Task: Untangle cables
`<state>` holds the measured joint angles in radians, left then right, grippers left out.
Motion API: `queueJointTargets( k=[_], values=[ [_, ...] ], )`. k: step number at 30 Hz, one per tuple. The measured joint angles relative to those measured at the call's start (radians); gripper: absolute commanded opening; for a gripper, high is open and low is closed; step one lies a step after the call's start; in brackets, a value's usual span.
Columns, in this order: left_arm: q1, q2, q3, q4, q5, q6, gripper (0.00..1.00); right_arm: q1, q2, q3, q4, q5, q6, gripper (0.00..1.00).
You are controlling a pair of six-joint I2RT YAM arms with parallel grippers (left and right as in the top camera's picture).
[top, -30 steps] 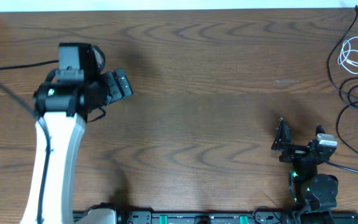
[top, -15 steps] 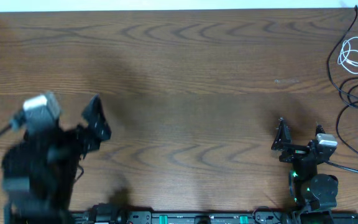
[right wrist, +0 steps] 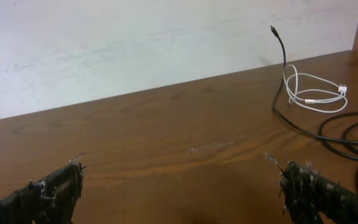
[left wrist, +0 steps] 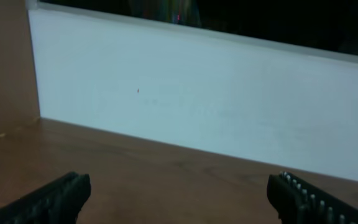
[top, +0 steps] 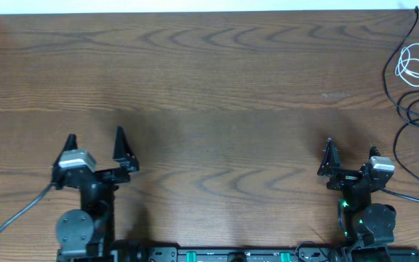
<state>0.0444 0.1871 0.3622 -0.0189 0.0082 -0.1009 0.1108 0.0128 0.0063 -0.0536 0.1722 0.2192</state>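
The white cable (top: 415, 64) lies coiled at the far right of the table; it also shows in the right wrist view (right wrist: 312, 92). The black cable (top: 407, 102) loops around and below it, one end running up to the table's back edge; it also shows in the right wrist view (right wrist: 328, 134). The two lie close together. My left gripper (top: 94, 141) is open and empty at the front left, far from the cables; its fingers frame bare table in the left wrist view (left wrist: 178, 194). My right gripper (top: 350, 148) is open and empty at the front right, left of the black cable, and shows in its wrist view (right wrist: 182, 186).
The wooden table (top: 224, 94) runs back to a white wall (right wrist: 135, 43). A raised wooden side panel (left wrist: 5, 68) stands at the left edge. Thicker black arm wires run along the front right (top: 413, 193) and front left (top: 13, 218).
My left arm has swung from the back left down to the front left, and its gripper is now open there, still moving. The right arm and cables have not moved.
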Motion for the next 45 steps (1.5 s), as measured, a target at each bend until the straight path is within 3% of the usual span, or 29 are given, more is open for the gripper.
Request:
queueJointTargets(
  k=[6, 15, 25, 45],
  values=[
    [0.000, -0.068, -0.188, 0.126, 0.000, 0.002, 0.96, 0.000, 0.000, 0.000, 0.000, 0.000, 0.000, 0.99],
    [0.000, -0.167, -0.351, 0.120, -0.014, 0.024, 0.96, 0.000, 0.000, 0.000, 0.000, 0.000, 0.000, 0.99],
    [0.000, -0.176, -0.348, -0.001, -0.006, 0.049, 0.96, 0.000, 0.000, 0.000, 0.001, 0.000, 0.000, 0.99],
    [0.000, -0.177, -0.346, -0.006, 0.001, 0.050, 0.97, 0.000, 0.000, 0.000, 0.000, 0.000, 0.000, 0.99]
  ],
)
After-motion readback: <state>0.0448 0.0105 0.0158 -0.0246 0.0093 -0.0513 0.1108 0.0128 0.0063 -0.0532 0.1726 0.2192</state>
